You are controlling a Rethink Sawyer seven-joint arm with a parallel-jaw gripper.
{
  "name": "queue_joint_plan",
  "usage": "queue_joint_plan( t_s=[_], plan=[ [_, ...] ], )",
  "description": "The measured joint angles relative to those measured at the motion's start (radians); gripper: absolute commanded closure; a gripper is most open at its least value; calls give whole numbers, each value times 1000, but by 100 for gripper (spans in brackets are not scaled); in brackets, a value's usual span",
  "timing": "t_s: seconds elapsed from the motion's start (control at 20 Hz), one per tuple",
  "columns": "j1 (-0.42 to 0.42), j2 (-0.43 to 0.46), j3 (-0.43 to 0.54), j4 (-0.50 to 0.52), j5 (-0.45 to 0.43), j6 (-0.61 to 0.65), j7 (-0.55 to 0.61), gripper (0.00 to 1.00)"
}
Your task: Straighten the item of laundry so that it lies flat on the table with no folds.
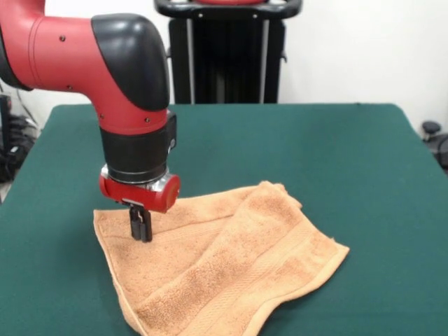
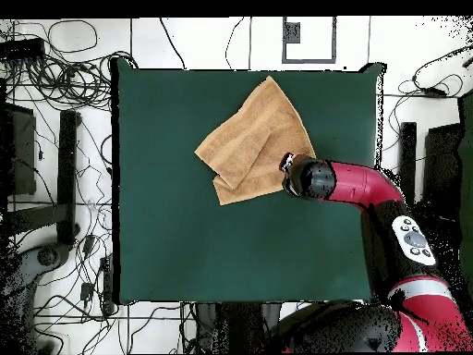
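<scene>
The item of laundry (image 1: 231,266), an orange-tan towel, lies on the green table (image 1: 336,154) toward its front left in the front view. One part is folded diagonally over the rest, so a single layer shows only at the left corner. My gripper (image 1: 141,227) points straight down over that left corner, its black fingers (image 1: 145,225) together and their tips at the cloth. Whether any cloth is pinched between them I cannot see. In the overhead view the towel (image 2: 254,139) sits near the table's (image 2: 185,231) upper edge, and the red arm (image 2: 346,180) covers the gripper at the towel's right corner.
The towel's lower edge runs out of the front view at the bottom. The arm reaches in from the right side of the overhead view. Cables (image 2: 55,65) and stands lie on the floor around the table.
</scene>
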Motion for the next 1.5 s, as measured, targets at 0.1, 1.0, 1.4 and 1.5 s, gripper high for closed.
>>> queue_joint_plan(
  t_s=[0.1, 1.0, 1.4, 1.5],
  plan=[
    [0, 1, -1, 0, 5, 0, 0, 100],
    [-10, -11, -6, 25, 23, -2, 0, 100],
    [-59, -47, -7, 96, 25, -2, 0, 100],
    [-69, -54, -8, 114, 24, -2, 0, 100]
  ],
)
